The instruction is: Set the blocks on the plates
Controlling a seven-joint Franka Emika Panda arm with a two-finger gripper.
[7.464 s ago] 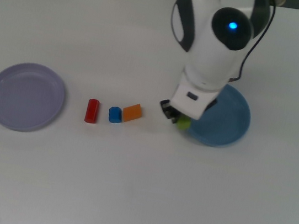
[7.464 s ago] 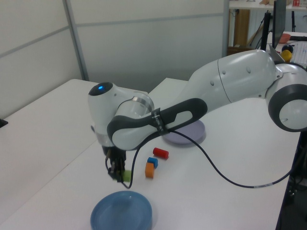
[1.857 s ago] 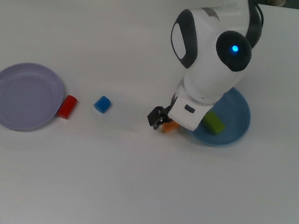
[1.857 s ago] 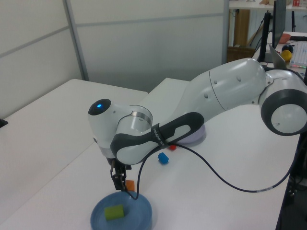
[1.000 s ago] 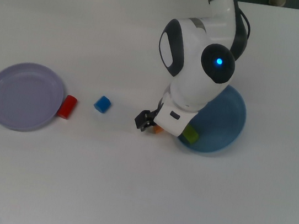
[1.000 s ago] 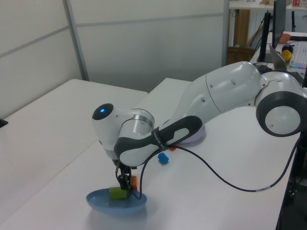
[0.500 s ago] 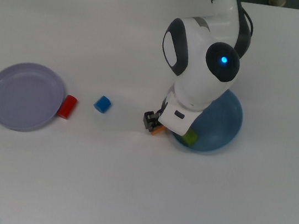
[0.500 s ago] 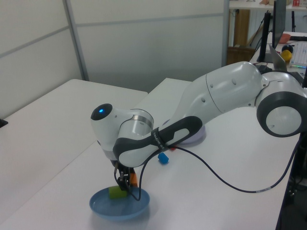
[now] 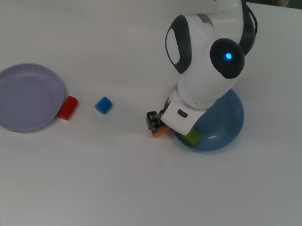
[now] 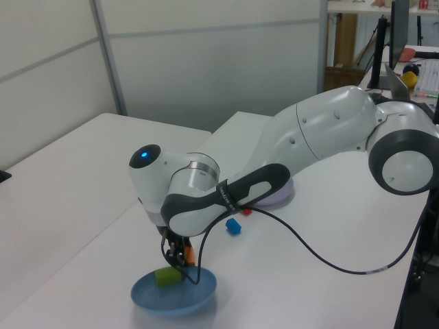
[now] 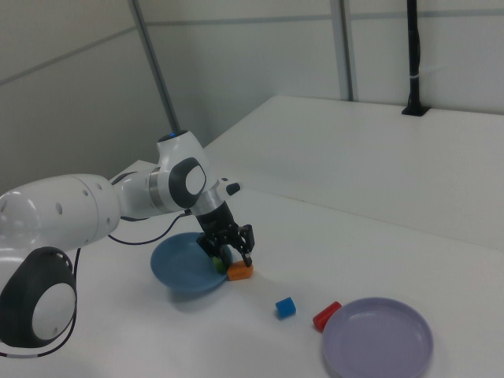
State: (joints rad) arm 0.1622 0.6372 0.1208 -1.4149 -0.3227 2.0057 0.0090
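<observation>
desk [image 9: 127,199]: white, flat and smooth; it carries everything, and small pieces would likely slide on it if nudged.

blue plate [image 9: 229,124]: right of centre in the top view, partly under the arm; a shallow rigid dish with a raised rim, probably light enough to shift or tip if the rim is pressed.

lavender plate [image 9: 24,96]: far left in the top view, nothing on it.

pincer [image 11: 235,257]: low at the blue plate's rim, over the orange block; whether it is pinching the block or merely standing around it, I cannot tell.

lime-green block [image 10: 168,276]: lying inside the blue plate, close to the rim beside the pincer.

orange block [image 11: 240,271]: on the desk, just outside the blue plate's rim. Judged stiff, light, flat-sided; best taken across its two short parallel faces, mid-length.

red cylinder [image 9: 68,107]: lying against the lavender plate's right rim in the top view; may roll, so grip across the curved sides.

blue block [image 9: 103,104]: alone on the desk between the plates; light, rigid, easy flat faces.
</observation>
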